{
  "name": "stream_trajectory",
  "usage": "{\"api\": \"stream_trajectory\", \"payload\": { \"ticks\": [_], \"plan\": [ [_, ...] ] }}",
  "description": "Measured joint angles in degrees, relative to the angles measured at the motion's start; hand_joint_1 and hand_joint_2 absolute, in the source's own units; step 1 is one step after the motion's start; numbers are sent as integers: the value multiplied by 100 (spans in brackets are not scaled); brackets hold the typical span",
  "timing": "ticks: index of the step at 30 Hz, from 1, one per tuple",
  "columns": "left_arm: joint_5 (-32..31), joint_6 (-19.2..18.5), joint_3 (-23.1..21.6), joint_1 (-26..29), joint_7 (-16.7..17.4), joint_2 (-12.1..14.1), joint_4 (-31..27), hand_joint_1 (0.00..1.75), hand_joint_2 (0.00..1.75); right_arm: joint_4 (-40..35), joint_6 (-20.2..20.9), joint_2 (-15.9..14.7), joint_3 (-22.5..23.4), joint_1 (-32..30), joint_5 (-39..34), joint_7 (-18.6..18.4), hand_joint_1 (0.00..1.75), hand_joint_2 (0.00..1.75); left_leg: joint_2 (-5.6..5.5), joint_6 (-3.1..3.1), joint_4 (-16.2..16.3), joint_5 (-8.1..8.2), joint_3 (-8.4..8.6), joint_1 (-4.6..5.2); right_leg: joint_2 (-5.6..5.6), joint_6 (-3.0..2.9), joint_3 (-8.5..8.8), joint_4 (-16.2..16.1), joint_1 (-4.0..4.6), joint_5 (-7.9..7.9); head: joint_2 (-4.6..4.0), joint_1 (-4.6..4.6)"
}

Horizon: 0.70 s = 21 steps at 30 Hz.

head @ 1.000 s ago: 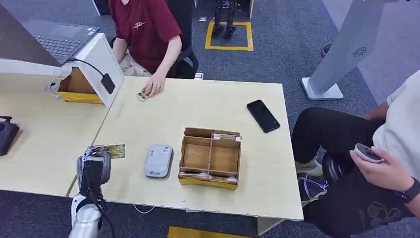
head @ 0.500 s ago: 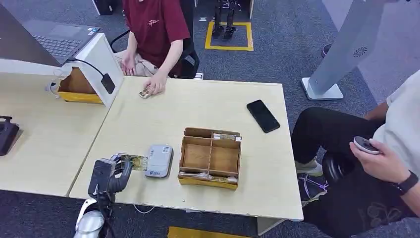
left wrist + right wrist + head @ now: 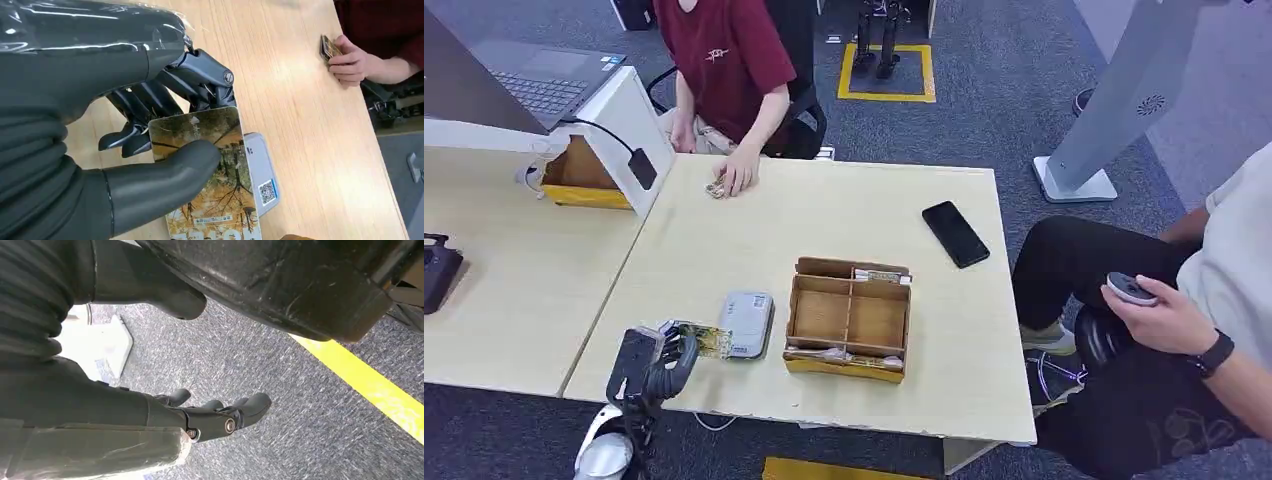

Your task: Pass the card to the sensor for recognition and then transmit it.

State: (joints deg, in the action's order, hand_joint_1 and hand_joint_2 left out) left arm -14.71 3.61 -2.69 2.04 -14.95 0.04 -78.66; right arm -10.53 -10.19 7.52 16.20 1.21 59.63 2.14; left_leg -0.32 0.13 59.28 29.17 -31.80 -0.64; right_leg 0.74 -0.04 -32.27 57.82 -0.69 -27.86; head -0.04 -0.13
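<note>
Lower left of the head view: on a pale wood-grain table (image 3: pixel 824 215) over grey carpet, the left hand (image 3: pixel 656 362) pinches a glossy leaf-print card (image 3: pixel 708 339) over the rounded grey sensor (image 3: pixel 746 324), beside a compartmented cardboard box (image 3: pixel 849 320). Left wrist view: thumb (image 3: pixel 165 180) presses the card (image 3: pixel 210 170) over the sensor (image 3: pixel 262 175). Right wrist view: the right hand (image 3: pixel 220 417) hangs empty, fingers loosely apart, above speckled carpet.

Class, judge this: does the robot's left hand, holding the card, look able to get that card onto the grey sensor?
Probably yes: the left hand pinches the card, which already overlaps the sensor with nothing between.

Card (image 3: pixel 707 339) seemingly overlaps sensor (image 3: pixel 746 324), left of box (image 3: pixel 849 318).
</note>
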Motion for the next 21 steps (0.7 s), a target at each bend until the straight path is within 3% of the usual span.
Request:
{"api": "stream_trajectory", "payload": {
  "ticks": [15, 21],
  "plan": [
    [66, -195, -170, 97, 122, 55, -55, 175, 175, 0, -2, 0, 28, -4, 20, 0, 0, 175, 0, 0, 0, 0, 0, 0, -2, 0, 0, 0, 0, 0, 0, -2],
    [-485, 313, -619, -66, 365, -26, 40, 175, 175, 0, -4, 15, 57, -1, 53, -4, 0, 175, -2, 0, 1, 0, 0, 1, -4, 1, -1, -1, 0, 1, 0, 0]
  ]
}}
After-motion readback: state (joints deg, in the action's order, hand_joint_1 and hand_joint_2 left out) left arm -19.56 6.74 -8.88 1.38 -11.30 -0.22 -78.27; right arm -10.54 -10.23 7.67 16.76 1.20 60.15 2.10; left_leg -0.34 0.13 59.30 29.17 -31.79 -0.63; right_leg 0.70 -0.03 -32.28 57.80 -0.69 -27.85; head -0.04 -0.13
